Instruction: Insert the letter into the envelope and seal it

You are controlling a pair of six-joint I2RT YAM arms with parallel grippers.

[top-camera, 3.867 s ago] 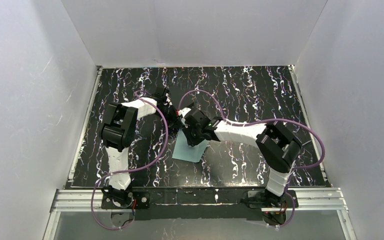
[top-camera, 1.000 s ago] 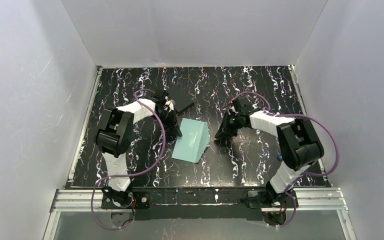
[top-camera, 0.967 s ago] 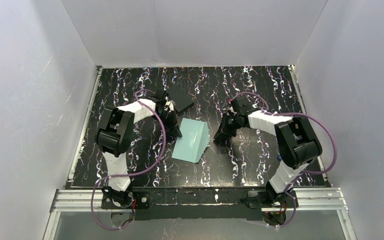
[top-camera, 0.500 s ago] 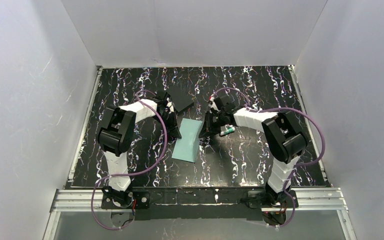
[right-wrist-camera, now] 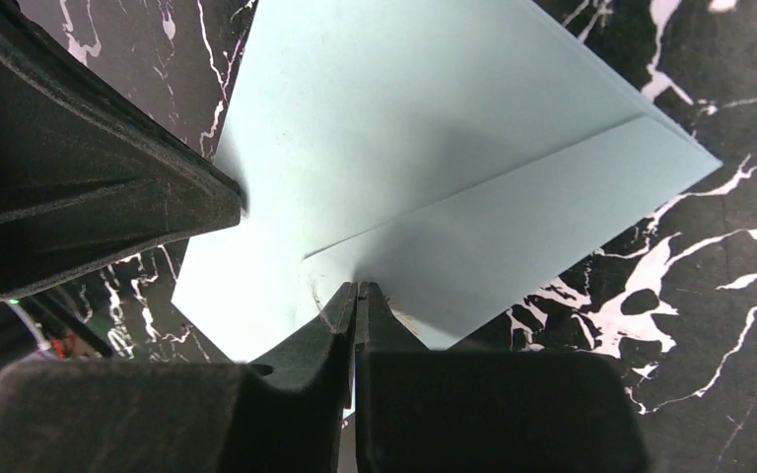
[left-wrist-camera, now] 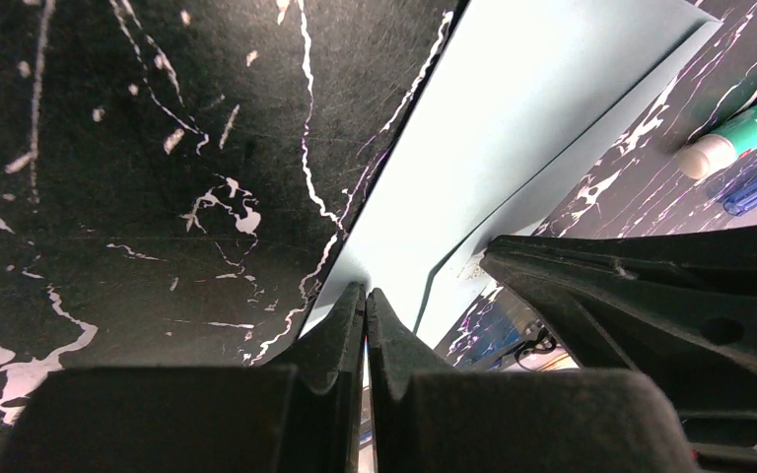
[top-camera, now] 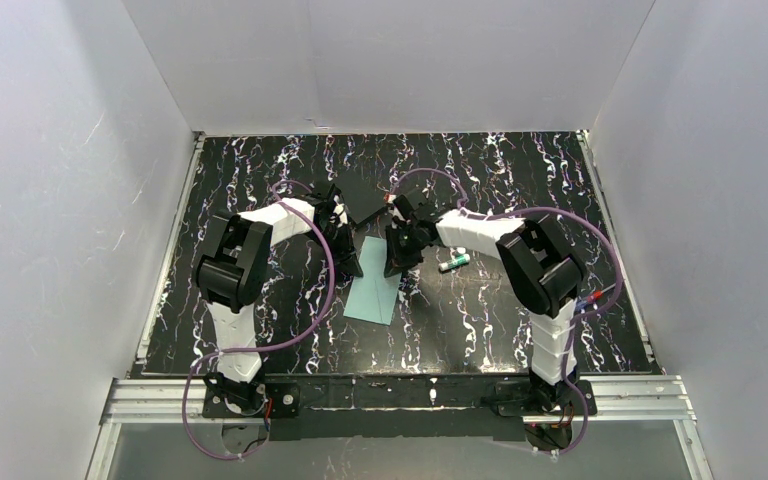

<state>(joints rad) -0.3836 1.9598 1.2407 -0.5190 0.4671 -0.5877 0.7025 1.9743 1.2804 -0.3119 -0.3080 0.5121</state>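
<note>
The envelope (top-camera: 372,290) is showing a plain pale teal-green against the table (top-camera: 480,320), which is showing black marbled with white veins. A small tube (top-camera: 454,263) is showing green and white. Purple cables (top-camera: 331,270) are looping over white-and-black arms (top-camera: 280,215); a pad (top-camera: 365,208) is showing flat black.

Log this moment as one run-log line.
pale teal paper envelope: flap folded over | left end effector: shut on its edge | right end effector: shut at flap point | tan letter: not in view

No word, number or brand can be read anywhere on the marbled black table (top-camera: 500,320). The small green-and-white tube (left-wrist-camera: 744,128) lying near the envelope (left-wrist-camera: 513,138) carries a pale label patch, its print too blurred to read.
</note>
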